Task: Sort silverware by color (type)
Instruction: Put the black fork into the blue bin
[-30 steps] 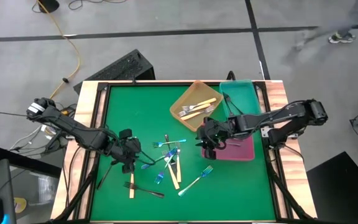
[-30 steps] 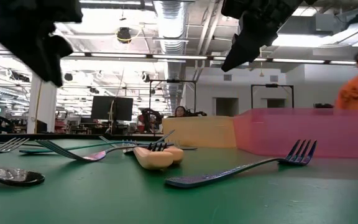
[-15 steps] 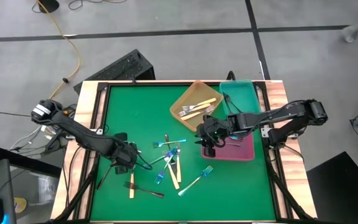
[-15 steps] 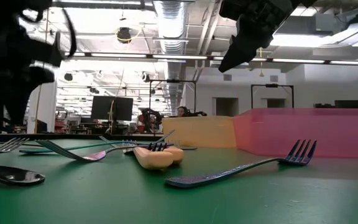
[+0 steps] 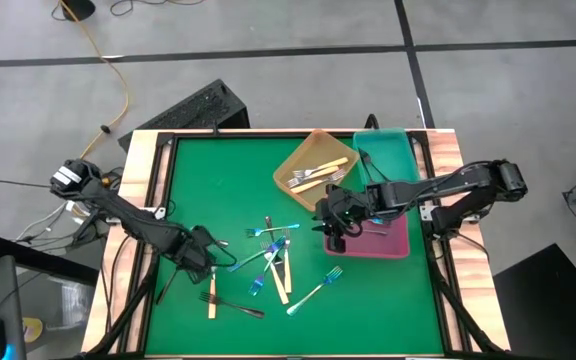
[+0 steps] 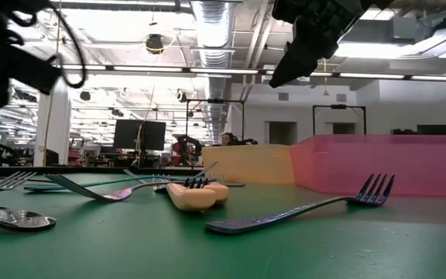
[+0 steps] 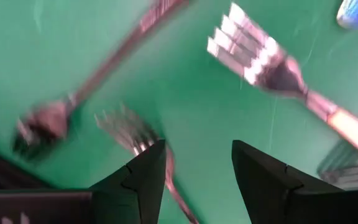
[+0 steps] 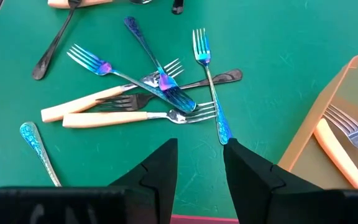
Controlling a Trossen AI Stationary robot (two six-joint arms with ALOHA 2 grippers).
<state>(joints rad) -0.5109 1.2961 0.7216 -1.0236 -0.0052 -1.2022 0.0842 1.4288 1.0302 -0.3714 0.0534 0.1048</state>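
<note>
Loose silverware lies in a crossed pile [image 5: 271,256] at mid-table: cream-handled, iridescent blue and dark forks [image 8: 160,81]. One blue fork [image 5: 316,290] lies apart, toward the near edge. My left gripper [image 5: 206,266] points down, open, left of the pile. Its fingers [image 7: 199,149] stand over the bare cloth and a blurred fork's tines [image 7: 129,129], with a cream-handled fork [image 7: 272,65] beyond. Whether it touches the blurred fork, I cannot tell. My right gripper [image 5: 334,228] hangs open and empty [image 8: 199,146] above the table, right of the pile.
An orange tray [image 5: 290,186] holding cream-handled forks stands at the far middle. A teal tray [image 5: 393,150] is to its right and a pink tray [image 5: 393,245] nearer. A cream fork [image 5: 211,300] and a black fork [image 5: 236,306] lie near the front. Black rails frame the green cloth.
My left gripper has sunk toward the table and shifted a little toward the near edge. It has rolled about its own axis and now points straight down. The forks and my right gripper have kept still.
</note>
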